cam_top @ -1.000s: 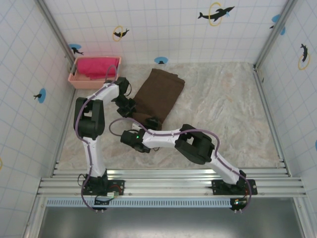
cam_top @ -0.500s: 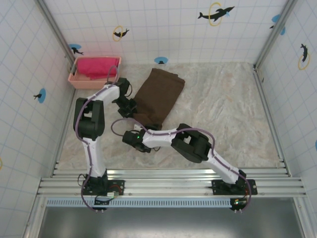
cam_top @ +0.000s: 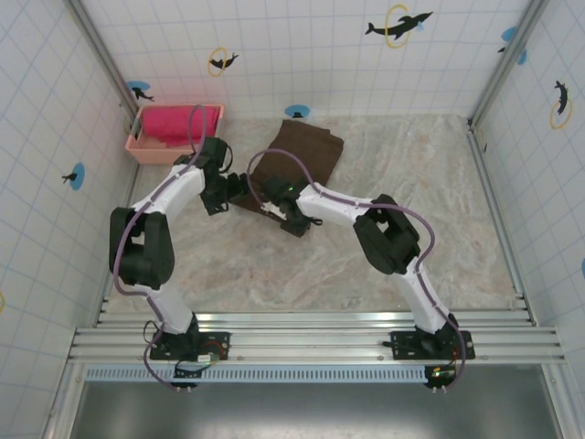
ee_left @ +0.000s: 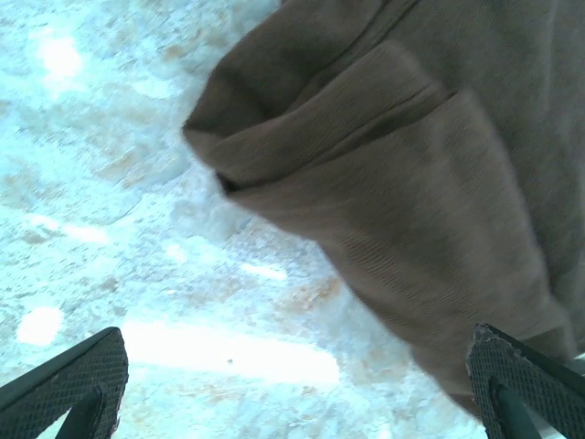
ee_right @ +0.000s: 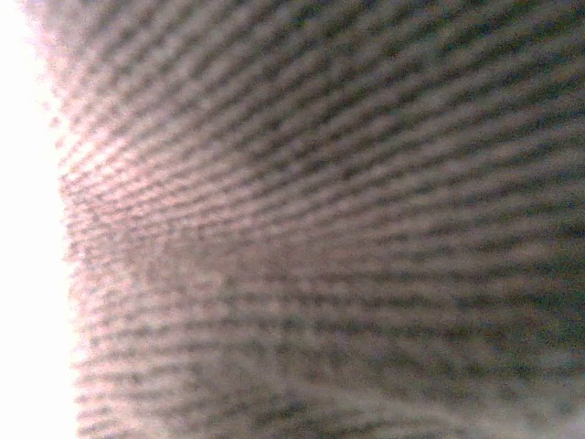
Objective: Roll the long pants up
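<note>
The long pants (cam_top: 306, 151) lie as a dark brown folded strip at the back middle of the table, their near end doubled over. My right gripper (cam_top: 277, 208) sits at that near end, shut on the cloth. In the right wrist view the brown weave of the pants (ee_right: 320, 229) presses against the lens. Just left of the pants' near edge, my left gripper (cam_top: 227, 194) stands wide open. The left wrist view has its fingertips (ee_left: 73, 380) far apart over bare table, with the gripper (ee_left: 297, 375) empty and the pants (ee_left: 411, 155) lying ahead of it to the right.
A pink basket (cam_top: 146, 144) holding a bright pink cloth (cam_top: 178, 121) stands at the back left, close to the left arm. Tiled walls close in the table on three sides. The marbled tabletop (cam_top: 411, 183) stretches to the right of the pants.
My right gripper has shut and moved away from the bases, going down to grip the pants' near end. The left gripper has opened and let go of the pants' edge.
</note>
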You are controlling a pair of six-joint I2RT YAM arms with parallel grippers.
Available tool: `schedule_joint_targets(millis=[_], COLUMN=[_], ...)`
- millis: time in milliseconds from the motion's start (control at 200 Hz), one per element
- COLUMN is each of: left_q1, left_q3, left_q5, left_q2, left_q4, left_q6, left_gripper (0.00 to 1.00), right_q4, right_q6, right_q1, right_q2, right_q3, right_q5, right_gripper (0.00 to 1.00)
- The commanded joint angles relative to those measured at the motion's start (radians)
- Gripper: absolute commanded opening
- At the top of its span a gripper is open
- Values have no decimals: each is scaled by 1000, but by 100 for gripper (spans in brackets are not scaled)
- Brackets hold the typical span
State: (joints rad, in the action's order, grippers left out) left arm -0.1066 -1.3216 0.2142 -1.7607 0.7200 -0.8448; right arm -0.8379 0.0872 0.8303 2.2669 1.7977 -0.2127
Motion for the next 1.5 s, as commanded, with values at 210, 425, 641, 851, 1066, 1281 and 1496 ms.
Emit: schedule_joint_targets(millis=[210,425,641,851,1066,1281,1496], left_q1=[-14,-15,-22,-61,-90,-90,-89], left_q3=[273,549,719,767,726,686,668], left_q5=[53,120,98,50,9,42,103], left_q2=[102,177,162,-22,-112,-131,-232], left_q4=[-424,-956,-1331,-1674,-1682,-1564,-1618], left_q6=[-126,-347,-522,-662,-669,-619,-632], left_gripper=[97,97,97,97,97,79,0], right_q4=[-153,-158,-149,-151,-157,-148,-145], right_q6=[-17,-50,-63,-72,-76,-84,-87], right_q1=[-36,-35,-35,-26,-22,-19,-21], right_q2=[16,23,22,14,5,-4,-32], right_q3=[68,66,35,11,2,-9,-29], right_q5=[239,275,302,309,311,314,301], right_gripper=[0,0,0,0,0,0,0])
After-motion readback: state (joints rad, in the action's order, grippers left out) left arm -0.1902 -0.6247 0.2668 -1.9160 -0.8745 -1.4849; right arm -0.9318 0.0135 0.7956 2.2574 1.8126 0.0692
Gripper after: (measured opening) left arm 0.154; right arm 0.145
